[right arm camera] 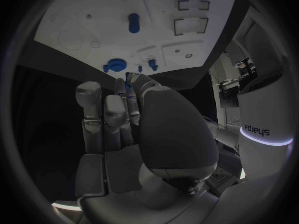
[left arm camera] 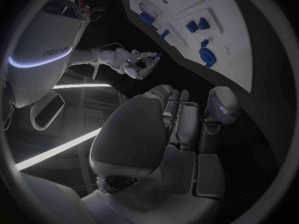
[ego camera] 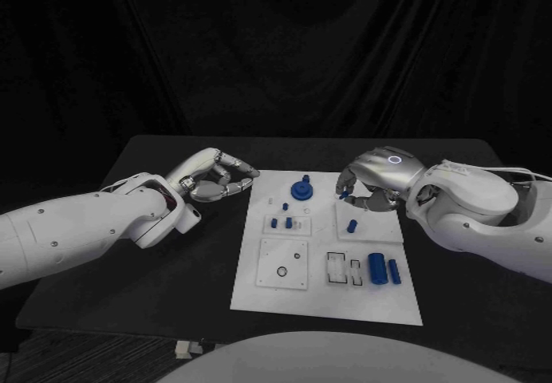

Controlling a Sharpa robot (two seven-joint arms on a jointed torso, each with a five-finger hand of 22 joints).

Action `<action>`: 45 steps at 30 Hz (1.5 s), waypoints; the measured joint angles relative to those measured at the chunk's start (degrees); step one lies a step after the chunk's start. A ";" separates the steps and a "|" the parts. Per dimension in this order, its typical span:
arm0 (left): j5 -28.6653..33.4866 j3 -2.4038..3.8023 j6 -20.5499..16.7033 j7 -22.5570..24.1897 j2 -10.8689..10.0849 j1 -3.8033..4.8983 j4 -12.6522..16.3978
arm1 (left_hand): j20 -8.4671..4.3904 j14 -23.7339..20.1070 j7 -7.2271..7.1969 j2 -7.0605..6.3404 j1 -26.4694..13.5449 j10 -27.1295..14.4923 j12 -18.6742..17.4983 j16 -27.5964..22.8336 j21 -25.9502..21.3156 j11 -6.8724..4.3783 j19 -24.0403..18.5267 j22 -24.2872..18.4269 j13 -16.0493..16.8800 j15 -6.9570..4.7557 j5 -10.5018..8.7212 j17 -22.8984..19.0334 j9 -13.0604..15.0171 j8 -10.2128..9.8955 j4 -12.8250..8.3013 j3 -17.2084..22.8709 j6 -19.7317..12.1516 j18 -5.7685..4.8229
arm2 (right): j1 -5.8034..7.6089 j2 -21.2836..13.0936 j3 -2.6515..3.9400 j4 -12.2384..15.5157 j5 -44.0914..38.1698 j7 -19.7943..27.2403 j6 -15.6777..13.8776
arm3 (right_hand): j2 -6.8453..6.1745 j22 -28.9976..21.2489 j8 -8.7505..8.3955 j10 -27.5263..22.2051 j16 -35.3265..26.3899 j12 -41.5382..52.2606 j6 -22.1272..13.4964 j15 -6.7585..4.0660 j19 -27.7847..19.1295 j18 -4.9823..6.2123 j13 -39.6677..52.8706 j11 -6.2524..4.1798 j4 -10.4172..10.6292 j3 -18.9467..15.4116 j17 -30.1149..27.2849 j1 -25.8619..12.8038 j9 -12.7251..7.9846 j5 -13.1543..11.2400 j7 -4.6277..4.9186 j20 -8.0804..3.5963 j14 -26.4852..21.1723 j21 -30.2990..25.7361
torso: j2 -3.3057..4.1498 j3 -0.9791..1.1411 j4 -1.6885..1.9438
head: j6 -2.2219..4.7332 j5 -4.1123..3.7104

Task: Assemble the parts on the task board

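A small blue part (ego camera: 345, 191) is pinched in the fingertips of the right robot hand (ego camera: 377, 185), which is positioned over the far right area of the task board (ego camera: 325, 299). The left robot hand (ego camera: 218, 177) is empty and partly open, just beside the board's far left edge.

On the board, a round blue piece with a post (ego camera: 301, 189) stands at the far middle, small blue pegs (ego camera: 281, 223) stand in the plate below it, a blue peg (ego camera: 351, 226) stands near the right robot hand, and two blue cylinders (ego camera: 384, 269) lie at the near right beside empty rectangular recesses (ego camera: 344, 268).

The following faults are judged possible. The pinched part may be dropped or tilted, since only its tip is held. Neighbouring pegs may be knocked by the spread fingers during lowering. Misalignment with the seat may cause jamming.

The board is carried on a black bench (ego camera: 172, 279). The room behind is screened by dark curtains (ego camera: 299, 72).
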 measured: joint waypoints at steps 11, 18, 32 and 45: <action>0.00 0.00 0.15 -0.32 -0.20 -0.01 -0.44 | 0.00 -0.21 0.00 0.00 0.00 0.00 0.00 0.00 -0.29 0.00 0.00 0.00 0.00 0.21 0.00 -0.03 0.00 0.00 0.00 0.00 0.00 -0.01 | -1.04 5.82 0.00 1.84 0.00 -0.22 2.50 | 0.00 0.00 0.14 0.00 0.00 0.00 -0.01 0.00 0.00 0.00 -0.05 0.00 0.00 0.00 -0.24 0.00 0.00 -0.23 0.00 0.00 0.00 -0.27 | -0.03 -0.07 0.07 | 0.00 1.01; 0.00 0.00 0.23 -0.52 -0.45 -0.02 -0.62 | 0.00 -0.21 0.00 0.00 0.00 0.00 0.00 -0.21 -0.29 0.00 0.00 0.00 0.00 0.21 0.00 -0.18 -0.03 0.00 0.09 0.09 0.00 0.00 | -2.86 8.44 0.00 1.36 0.00 -0.21 4.28 | 0.00 0.00 0.14 0.00 0.00 0.00 -0.01 0.21 0.00 0.00 -0.07 0.00 -0.16 0.16 -0.36 0.02 0.00 -0.23 0.00 0.00 -0.21 -0.62 | 0.03 -0.07 0.17 | 0.00 1.98; 0.00 0.00 0.45 -0.65 -0.22 -0.07 -0.90 | -0.01 -0.21 0.00 0.00 0.00 0.00 0.00 -0.21 -0.53 0.00 -0.42 -0.01 0.00 0.21 0.00 -0.34 -0.05 0.00 0.16 0.16 0.00 0.00 | -6.52 11.02 -0.03 -0.65 0.00 -0.13 6.83 | 0.56 0.04 0.07 -0.01 0.00 -0.06 -0.20 0.42 -0.21 0.00 -0.13 0.01 -0.32 0.31 -0.48 0.24 0.10 -0.37 0.00 0.21 -0.42 -1.22 | -0.02 -0.09 0.07 | 0.00 3.46; -0.01 0.00 0.63 -0.66 -0.17 -0.18 -1.00 | -0.01 -0.42 0.00 0.00 0.00 0.00 0.00 -0.20 -0.78 0.00 -0.41 -0.01 0.00 0.42 0.00 -0.43 -0.05 0.00 0.16 0.16 0.00 0.00 | -7.72 11.88 -0.01 -1.20 0.00 -0.15 7.83 | 0.62 0.03 -0.09 -0.01 -0.26 -0.06 -0.22 0.58 -0.21 0.00 -0.13 0.01 -0.32 0.31 -0.76 0.17 0.08 -0.40 -0.01 0.21 -0.27 -1.73 | 0.03 -0.04 -0.03 | 0.00 4.04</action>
